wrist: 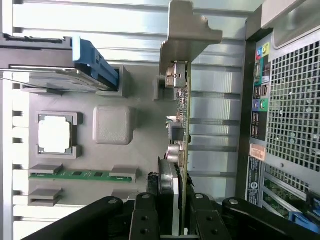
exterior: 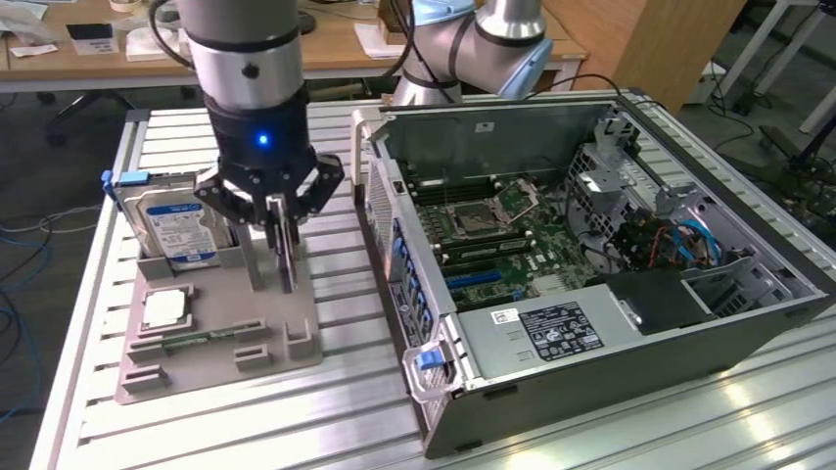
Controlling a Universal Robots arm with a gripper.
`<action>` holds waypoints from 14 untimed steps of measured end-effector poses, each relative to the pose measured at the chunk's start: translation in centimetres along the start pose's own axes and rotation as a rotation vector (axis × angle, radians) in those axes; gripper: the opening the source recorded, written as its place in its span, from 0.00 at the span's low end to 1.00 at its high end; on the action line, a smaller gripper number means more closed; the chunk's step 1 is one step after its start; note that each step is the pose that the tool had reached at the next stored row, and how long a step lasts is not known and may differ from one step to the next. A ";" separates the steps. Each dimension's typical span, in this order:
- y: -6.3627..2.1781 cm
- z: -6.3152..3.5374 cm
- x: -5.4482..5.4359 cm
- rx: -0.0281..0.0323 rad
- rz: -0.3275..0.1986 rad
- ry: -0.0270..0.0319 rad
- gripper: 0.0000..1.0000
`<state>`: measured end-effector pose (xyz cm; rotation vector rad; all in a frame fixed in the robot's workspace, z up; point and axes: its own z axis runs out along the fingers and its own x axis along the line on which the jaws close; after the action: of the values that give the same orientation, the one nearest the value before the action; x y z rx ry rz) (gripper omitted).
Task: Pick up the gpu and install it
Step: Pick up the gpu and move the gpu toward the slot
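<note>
The gpu [exterior: 282, 257] is a thin dark card standing on edge, with my gripper [exterior: 277, 223] shut on its top edge. It hangs over the side of the grey holder tray [exterior: 215, 370] that faces the computer case; I cannot tell whether it is clear of its slot. In the wrist view the gpu [wrist: 183, 125] runs edge-on away from my gripper [wrist: 175, 200], and its silver bracket [wrist: 189, 35] is at the far end. The open computer case [exterior: 588, 245] lies at the exterior view's right, with its motherboard [exterior: 484, 220] and blue slots [exterior: 487, 280] exposed.
On the tray stand a hard drive [exterior: 183, 230] with a blue-white label, a square silver CPU [exterior: 163, 308] and a green memory stick [exterior: 196, 338]. The slatted aluminium table [exterior: 327, 421] carries it all. The case's perforated rear panel [wrist: 292, 100] is close beside the card.
</note>
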<state>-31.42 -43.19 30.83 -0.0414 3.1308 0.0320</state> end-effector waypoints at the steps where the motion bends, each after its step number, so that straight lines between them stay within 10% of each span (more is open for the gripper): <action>1: 0.01 -0.49 0.0 0.0000 0.000 0.0000 0.28; 14: 0.13 -6.24 -0.1 0.0001 0.000 0.0000 0.28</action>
<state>-31.42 -43.19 37.07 -0.0414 3.1309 0.0319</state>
